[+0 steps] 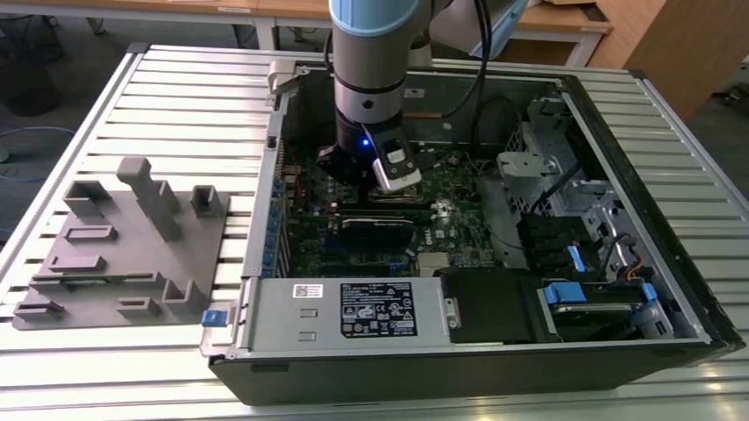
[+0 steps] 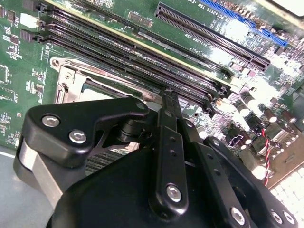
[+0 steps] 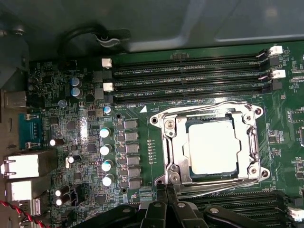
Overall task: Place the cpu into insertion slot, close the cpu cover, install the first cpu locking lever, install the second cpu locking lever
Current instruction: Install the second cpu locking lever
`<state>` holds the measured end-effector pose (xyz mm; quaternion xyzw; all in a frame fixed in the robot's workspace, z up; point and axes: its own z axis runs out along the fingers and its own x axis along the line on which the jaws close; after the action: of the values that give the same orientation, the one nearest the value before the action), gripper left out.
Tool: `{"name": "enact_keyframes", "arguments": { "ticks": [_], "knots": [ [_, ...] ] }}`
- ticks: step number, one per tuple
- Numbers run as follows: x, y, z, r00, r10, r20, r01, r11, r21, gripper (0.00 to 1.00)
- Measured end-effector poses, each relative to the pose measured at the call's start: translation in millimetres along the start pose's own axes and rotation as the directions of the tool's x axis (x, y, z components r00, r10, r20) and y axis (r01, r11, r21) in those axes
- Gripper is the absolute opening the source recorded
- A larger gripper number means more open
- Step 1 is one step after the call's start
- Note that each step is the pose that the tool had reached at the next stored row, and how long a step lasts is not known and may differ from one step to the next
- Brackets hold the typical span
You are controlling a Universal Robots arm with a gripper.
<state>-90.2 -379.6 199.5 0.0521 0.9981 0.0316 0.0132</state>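
The pincer (image 3: 166, 190) is clenched, its fingertips pressed together and grasping nothing, down inside the open computer case (image 1: 655, 219) on the slatted bench (image 1: 175, 96). Its tips sit at the edge of the insertion slot (image 3: 209, 147), touching or nearly touching the thin wire lever (image 3: 213, 192) along that side. Just beyond the tips, the cpu (image 3: 213, 145) lies seated in the slot, framed by the closed cpu cover (image 3: 173, 142). Memory slots (image 3: 190, 73) run past the socket's far side.
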Motion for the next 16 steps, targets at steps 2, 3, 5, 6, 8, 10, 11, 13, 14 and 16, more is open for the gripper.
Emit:
{"name": "enact_keyframes", "arguments": {
  "ticks": [2, 3, 5, 6, 8, 10, 11, 13, 14, 16],
  "knots": [
    [0.0, -0.2, -0.1, 1.0000, 0.000, -0.0012, 0.000, 1.0000, -0.0069, 0.11],
    [0.0, -0.2, -0.2, 1.0000, 0.000, -0.0024, 0.000, 0.9999, -0.0144, 0.11],
    [0.0, 0.0, 0.1, 1.0000, 0.001, -0.0042, -0.001, 0.9996, -0.0279, 0.11],
    [0.0, 0.0, 0.1, 1.0000, 0.001, -0.0049, -0.001, 0.9995, -0.0316, 0.11],
    [0.0, 0.0, 0.0, 1.0000, 0.001, -0.0057, -0.001, 0.9993, -0.0367, 0.11],
    [0.0, 0.0, 0.0, 1.0000, 0.001, -0.0061, -0.001, 0.9992, -0.0405, 0.11],
    [0.0, 0.0, 0.0, 1.0000, 0.001, -0.0064, -0.001, 0.9991, -0.0428, 0.11],
    [0.0, 0.0, 0.1, 1.0000, 0.001, -0.0070, -0.002, 0.9988, -0.0493, 0.11],
    [0.0, 0.0, 0.1, 1.0000, 0.001, -0.0073, -0.002, 0.9986, -0.0525, 0.11],
    [0.0, -0.2, 0.2, 1.0000, 0.002, -0.0076, -0.002, 0.9985, -0.0552, 0.11]
  ]
}}
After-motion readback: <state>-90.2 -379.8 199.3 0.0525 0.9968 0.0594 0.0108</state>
